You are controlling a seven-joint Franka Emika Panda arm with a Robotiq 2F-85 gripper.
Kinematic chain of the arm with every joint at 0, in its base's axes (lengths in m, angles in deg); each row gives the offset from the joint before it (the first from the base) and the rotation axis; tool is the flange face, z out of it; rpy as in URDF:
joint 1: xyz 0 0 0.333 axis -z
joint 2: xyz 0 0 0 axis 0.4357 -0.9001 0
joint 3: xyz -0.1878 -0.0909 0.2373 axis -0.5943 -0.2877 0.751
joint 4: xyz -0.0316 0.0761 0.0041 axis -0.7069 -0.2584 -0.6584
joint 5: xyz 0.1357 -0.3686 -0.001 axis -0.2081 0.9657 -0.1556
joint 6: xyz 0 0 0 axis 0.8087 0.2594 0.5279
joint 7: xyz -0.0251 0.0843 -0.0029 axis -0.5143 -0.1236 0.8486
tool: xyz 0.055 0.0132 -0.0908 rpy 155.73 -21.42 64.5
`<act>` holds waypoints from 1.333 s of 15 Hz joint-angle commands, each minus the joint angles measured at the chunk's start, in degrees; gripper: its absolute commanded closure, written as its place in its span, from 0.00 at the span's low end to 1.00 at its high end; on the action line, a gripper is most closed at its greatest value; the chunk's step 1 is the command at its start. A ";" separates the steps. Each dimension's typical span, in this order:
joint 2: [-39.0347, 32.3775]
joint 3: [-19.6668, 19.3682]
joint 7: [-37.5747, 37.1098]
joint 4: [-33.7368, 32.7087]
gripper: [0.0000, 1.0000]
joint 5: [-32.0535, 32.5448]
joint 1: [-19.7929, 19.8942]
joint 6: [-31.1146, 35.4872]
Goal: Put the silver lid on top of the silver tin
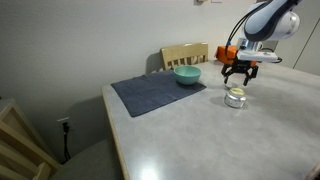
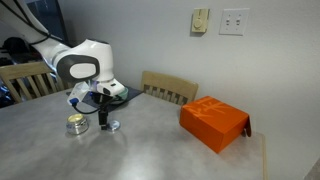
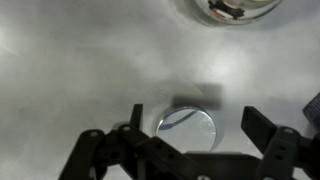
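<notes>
Barely started, judging by the layout. Hovering over the silver lid (image 3: 187,124) with jaws spread wide, straddling it in the wrist view with a clear gap on either side, touching and holding nothing. Lying flat on the grey worktop (image 3: 60,60), not yet lifted. Leaving the silver tin (image 3: 235,10) uncovered at the top edge of the same view, near the lid but apart from it. Hard to tell how high above the lid. Left to do, by this reckoning: lowering, closing on the lid, lifting, carrying across the short gap, centring over the tin, setting down flat on its rim, then letting go. Probably awkward to pinch, so thin a disc lying flush.
</notes>
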 commanded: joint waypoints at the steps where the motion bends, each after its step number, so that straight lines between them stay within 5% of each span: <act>1: -3.77 -1.99 -2.71 -2.95 0.00 2.69 -2.11 1.77; 9: -7.95 -8.38 -12.74 -2.63 0.00 10.06 -8.73 10.50; 10: -8.03 -8.32 -13.01 -2.48 0.25 10.03 -8.93 11.32; 15: -7.25 -7.98 -12.71 -1.64 0.54 9.54 -9.25 13.20; 20: -4.95 -6.66 -10.55 0.83 0.56 9.13 -8.46 13.46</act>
